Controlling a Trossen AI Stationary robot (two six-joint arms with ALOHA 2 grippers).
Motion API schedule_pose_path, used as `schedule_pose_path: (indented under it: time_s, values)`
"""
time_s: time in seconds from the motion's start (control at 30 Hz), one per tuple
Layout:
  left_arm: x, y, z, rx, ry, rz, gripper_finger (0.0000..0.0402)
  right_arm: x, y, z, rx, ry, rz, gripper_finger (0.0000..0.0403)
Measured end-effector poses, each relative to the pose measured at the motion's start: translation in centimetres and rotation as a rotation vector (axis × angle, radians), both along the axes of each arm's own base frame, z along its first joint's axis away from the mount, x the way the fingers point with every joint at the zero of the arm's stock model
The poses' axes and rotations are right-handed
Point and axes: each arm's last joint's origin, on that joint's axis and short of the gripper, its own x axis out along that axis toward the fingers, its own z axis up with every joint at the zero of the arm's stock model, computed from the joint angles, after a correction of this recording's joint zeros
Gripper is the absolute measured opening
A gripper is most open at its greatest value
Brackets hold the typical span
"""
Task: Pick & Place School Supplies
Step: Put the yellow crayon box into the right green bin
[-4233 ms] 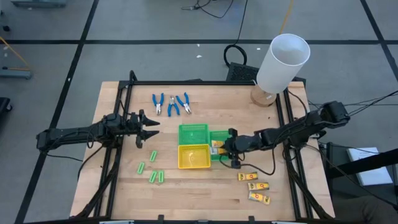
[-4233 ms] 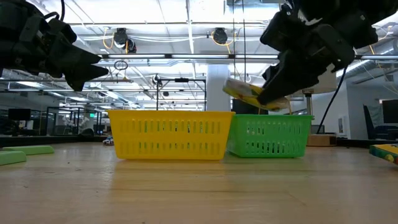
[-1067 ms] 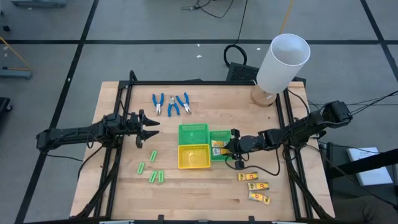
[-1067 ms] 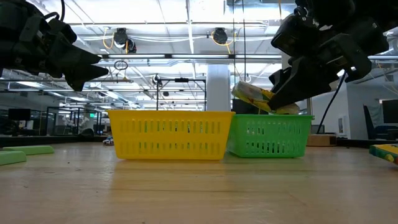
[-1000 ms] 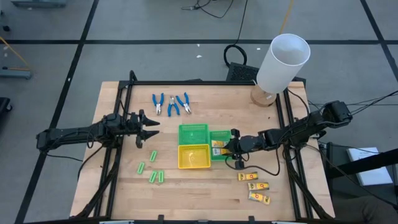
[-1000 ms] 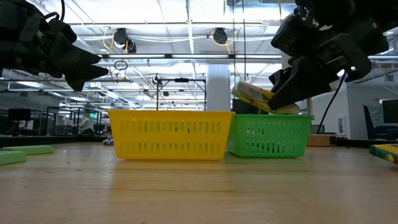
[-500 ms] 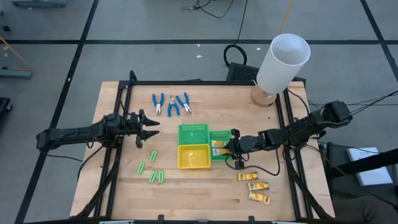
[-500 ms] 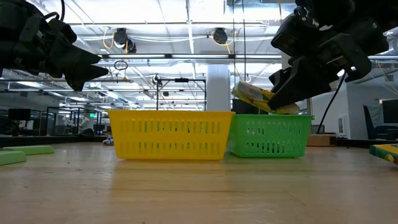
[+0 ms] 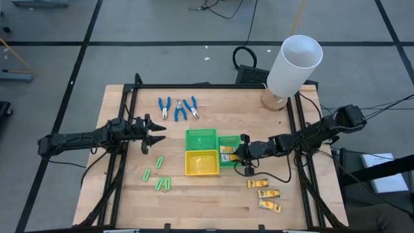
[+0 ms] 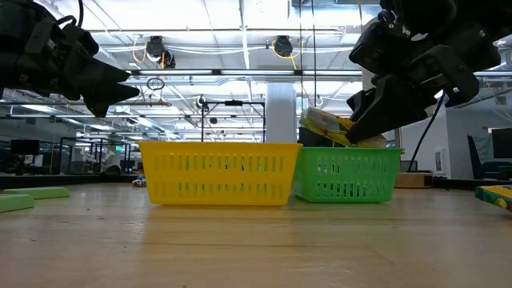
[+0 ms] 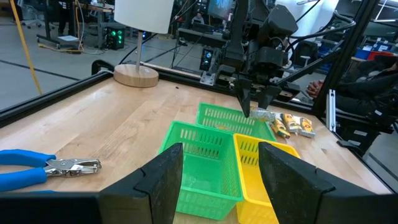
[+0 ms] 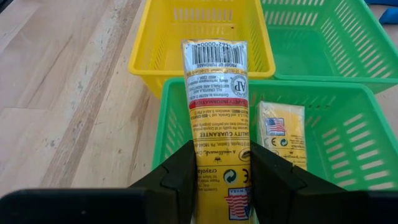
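While one yellow-orange packet (image 12: 281, 142) already lies in the small green tray (image 12: 351, 109), the right tool (image 12: 221, 163) hangs over that same tray, its fingers pinching a second packet (image 12: 216, 118) by one end, barcode end pointing out over the tray. The low view shows this held packet (image 10: 326, 122) above the tray's rim, not yet released.

Three more packets (image 9: 264, 193) lie in a loose row on the tabletop (image 9: 213, 197) near its front right, well apart from the trays. Four light-green sticks (image 9: 158, 175) are scattered on the front left; none is in a tray. Three blue-handled pliers (image 9: 177, 107) lie side by side toward the far left of the tabletop, untouched.

The yellow tray (image 9: 201, 162) and the larger green tray (image 9: 201, 138) appear to hold no supplies, as far as the high view shows.

The left tool (image 9: 152, 132) hovers above the tabletop left of the trays, fingers spread and holding nothing.

Judgement: sorting is at an early stage. One packet is placed, one is about to be dropped, and ten items remain on the tabletop.
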Motion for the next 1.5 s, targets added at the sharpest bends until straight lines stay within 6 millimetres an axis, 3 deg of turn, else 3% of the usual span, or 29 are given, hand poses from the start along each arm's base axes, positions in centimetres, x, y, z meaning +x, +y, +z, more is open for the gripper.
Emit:
schedule_pose_path:
  time_s: [0.7,1.17,1.5]
  values:
    - [0.0,0.0,0.0,0.0,0.0,0.0,0.0214,0.01,0.0,0.01,0.0,-0.001,0.0,0.0118]
    - [0.0,0.0,0.0,0.0,0.0,0.0,0.0214,0.01,0.0,0.02,0.001,-0.002,0.0,0.0173]
    - [0.0,0.0,0.0,0.0,0.0,0.0,0.0214,0.01,0.0,0.02,0.001,-0.002,0.0,0.0174]
